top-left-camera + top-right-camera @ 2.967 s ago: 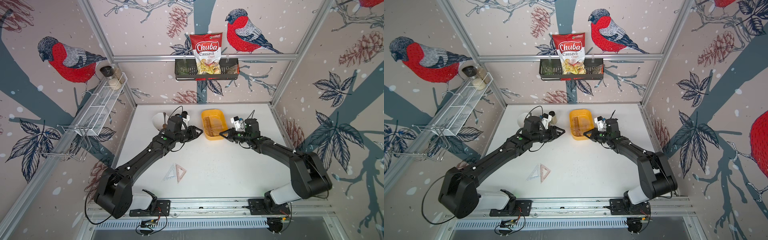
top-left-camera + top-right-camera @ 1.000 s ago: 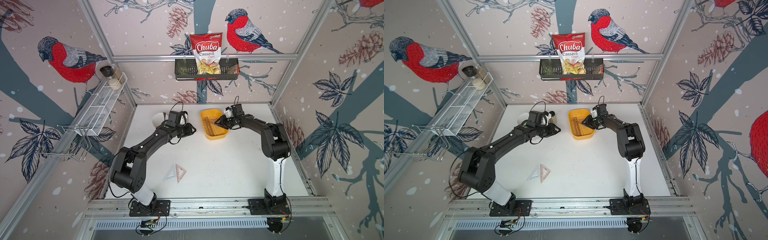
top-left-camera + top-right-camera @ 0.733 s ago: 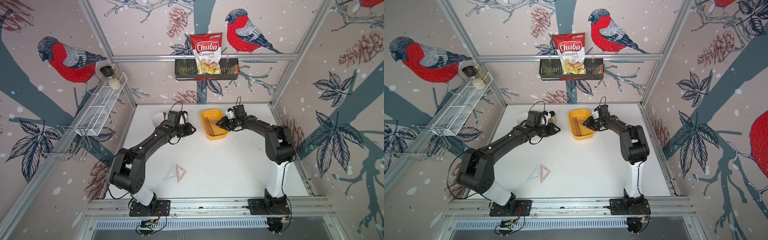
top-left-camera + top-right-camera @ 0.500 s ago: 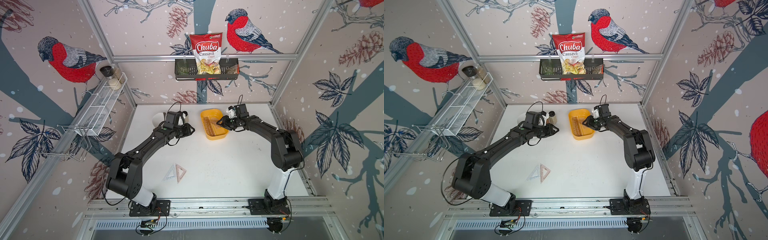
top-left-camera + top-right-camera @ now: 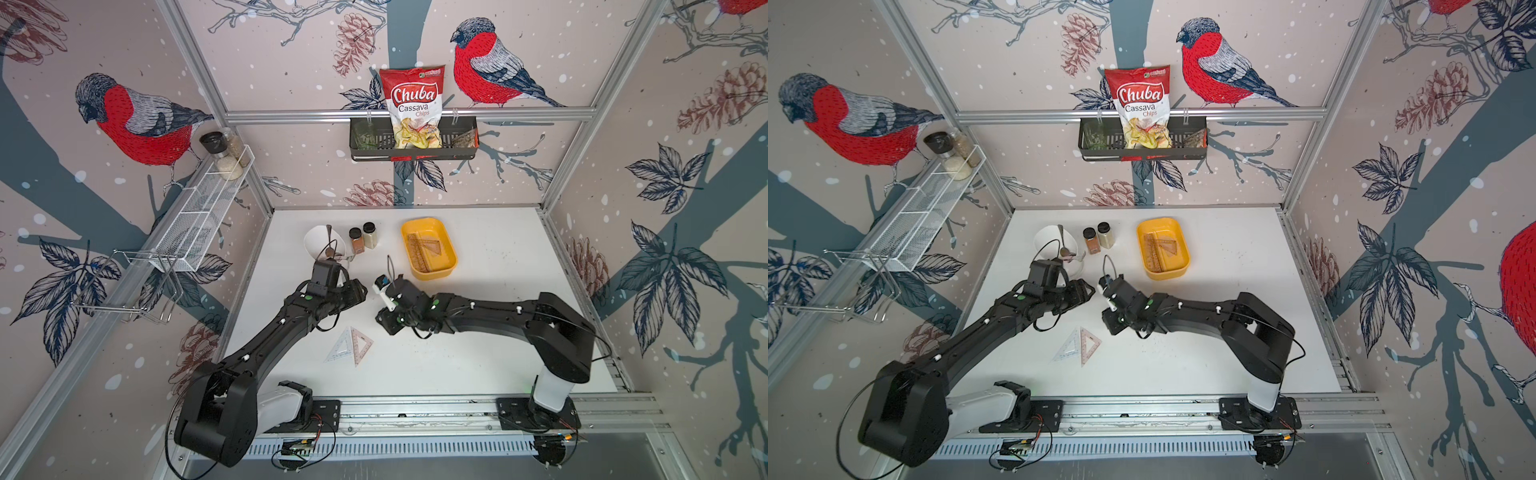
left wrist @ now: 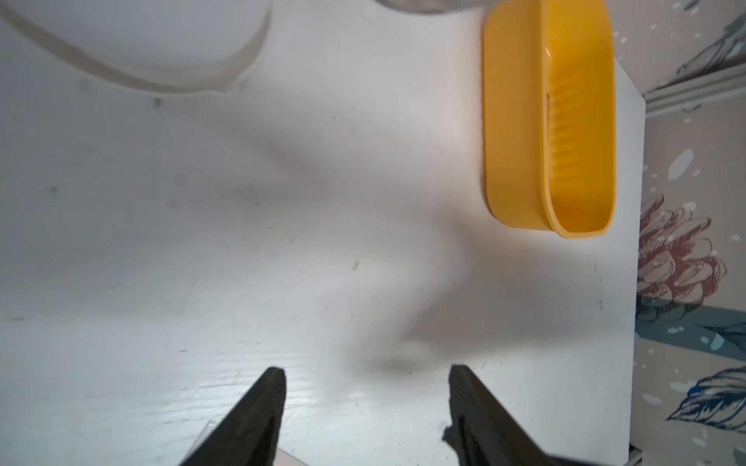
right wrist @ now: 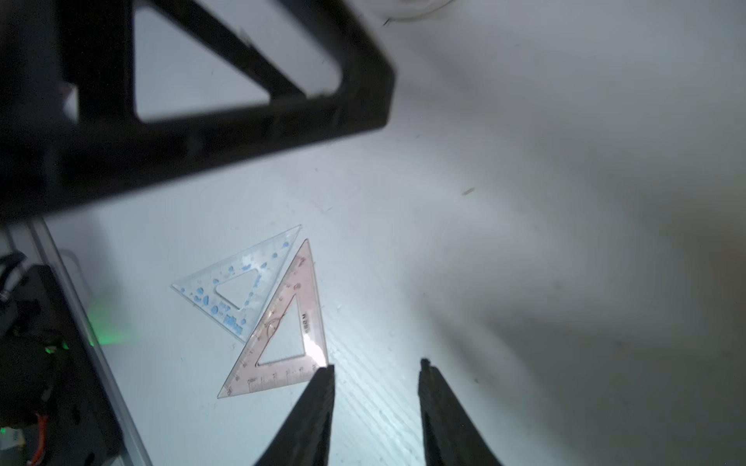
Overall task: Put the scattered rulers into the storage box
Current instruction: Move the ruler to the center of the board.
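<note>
Top views: the yellow box [image 5: 434,272] [image 5: 1168,271] stands at the back of the white tabletop [image 5: 498,332], right of centre. Rulers [image 5: 419,252] [image 5: 1154,253] lie flat inside it: a straight one and at least one triangle. Two more triangles lie out on the tabletop, front, left of centre, well apart from the box. The clear triangle [image 5: 338,351] [image 5: 1068,350] and the pink triangle [image 5: 365,341] [image 5: 1093,341] meet edge to edge. The left fingers [image 5: 360,291] [image 5: 1087,293] and right fingers [image 5: 384,325] [image 5: 1111,326] face each other above mid-tabletop, between the box and the triangles. A white bowl [image 5: 316,245] and two spice jars [image 5: 356,243] stand left of the box.

Left wrist: the left fingers [image 6: 262,407] are spread wide with only bare tabletop between them and nothing held. The box [image 6: 512,121] is ahead, and a ribbed ruler edge [image 6: 565,121] shows inside it.

Right wrist: the right fingers [image 7: 319,403] stand apart and grip nothing. One tip overlaps a corner of the pink triangle [image 7: 313,322]; I cannot tell whether they touch. The clear triangle [image 7: 210,300] lies just beyond, against the pink one's long edge. A black frame of the left arm [image 7: 202,153] crosses above.
</note>
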{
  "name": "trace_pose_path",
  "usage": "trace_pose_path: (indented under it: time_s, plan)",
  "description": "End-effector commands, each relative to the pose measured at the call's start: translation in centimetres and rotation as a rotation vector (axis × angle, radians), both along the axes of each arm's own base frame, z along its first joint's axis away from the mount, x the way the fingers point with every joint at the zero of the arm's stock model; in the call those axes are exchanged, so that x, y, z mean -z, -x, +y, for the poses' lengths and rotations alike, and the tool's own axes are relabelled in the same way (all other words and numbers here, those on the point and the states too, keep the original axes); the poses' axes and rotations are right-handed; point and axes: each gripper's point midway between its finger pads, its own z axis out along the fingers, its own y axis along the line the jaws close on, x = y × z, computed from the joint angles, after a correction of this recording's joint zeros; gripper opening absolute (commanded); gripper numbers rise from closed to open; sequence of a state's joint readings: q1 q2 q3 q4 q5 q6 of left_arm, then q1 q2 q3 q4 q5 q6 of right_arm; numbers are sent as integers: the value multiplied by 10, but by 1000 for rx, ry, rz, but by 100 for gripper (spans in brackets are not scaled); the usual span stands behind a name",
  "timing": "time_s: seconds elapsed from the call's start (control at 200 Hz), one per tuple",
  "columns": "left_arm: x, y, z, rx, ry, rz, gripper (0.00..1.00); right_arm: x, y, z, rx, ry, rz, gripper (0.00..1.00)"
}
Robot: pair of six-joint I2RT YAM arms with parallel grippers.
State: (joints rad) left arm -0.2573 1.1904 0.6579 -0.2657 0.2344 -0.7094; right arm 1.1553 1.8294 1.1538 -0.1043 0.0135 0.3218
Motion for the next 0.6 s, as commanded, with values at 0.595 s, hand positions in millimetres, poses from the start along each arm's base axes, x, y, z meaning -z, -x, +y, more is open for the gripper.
trace_pose_path:
  time_s: [0.595]
  plan:
    - [-2,4,21,-53,58,-1,69,64,16,30,-71,210,-225,41]
